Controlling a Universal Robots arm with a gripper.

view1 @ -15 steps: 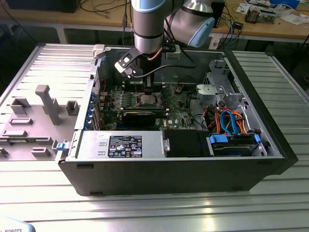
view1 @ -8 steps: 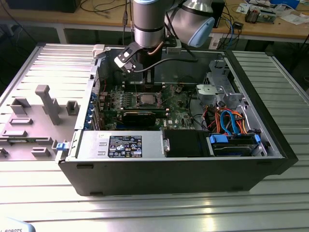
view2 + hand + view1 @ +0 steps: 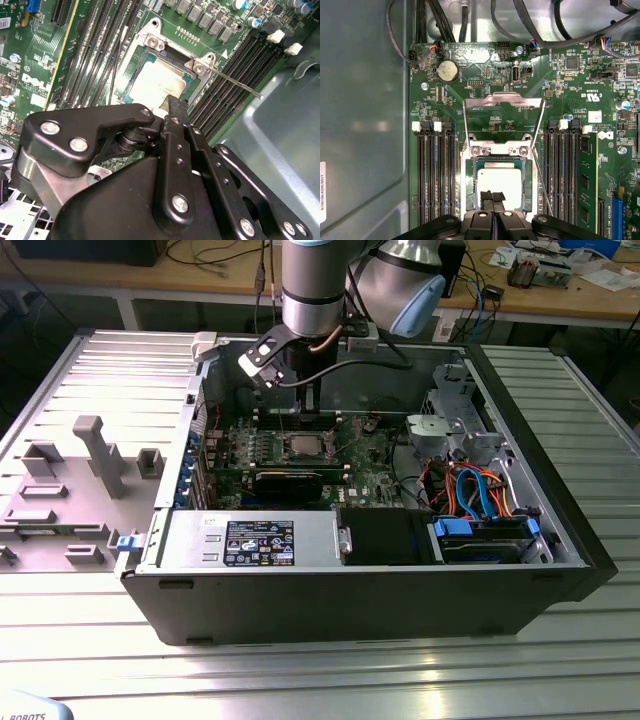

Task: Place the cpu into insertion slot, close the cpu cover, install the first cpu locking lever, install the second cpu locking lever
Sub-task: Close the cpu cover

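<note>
The cpu (image 3: 500, 182), a flat square chip with a silver-grey top, lies in the insertion slot (image 3: 468, 186) on the green motherboard. In the second wrist view the cpu (image 3: 152, 82) sits just past my fingertips. The cpu cover (image 3: 503, 99) stands open, swung back from its hinge, with green board visible through its window. A thin wire locking lever (image 3: 540, 175) runs along one side of the slot and sticks out free (image 3: 235, 83). My gripper (image 3: 493, 196) is shut with nothing between its fingers, just over the cpu's near edge. In the exterior view the gripper (image 3: 309, 402) hangs above the slot (image 3: 303, 445).
Long black memory slots (image 3: 436, 175) flank the socket on both sides. A coin battery (image 3: 448, 71) and cables lie beyond the cover. A black expansion card (image 3: 290, 480), the power supply (image 3: 250, 540) and drive bays with blue and orange cables (image 3: 480, 490) crowd the case.
</note>
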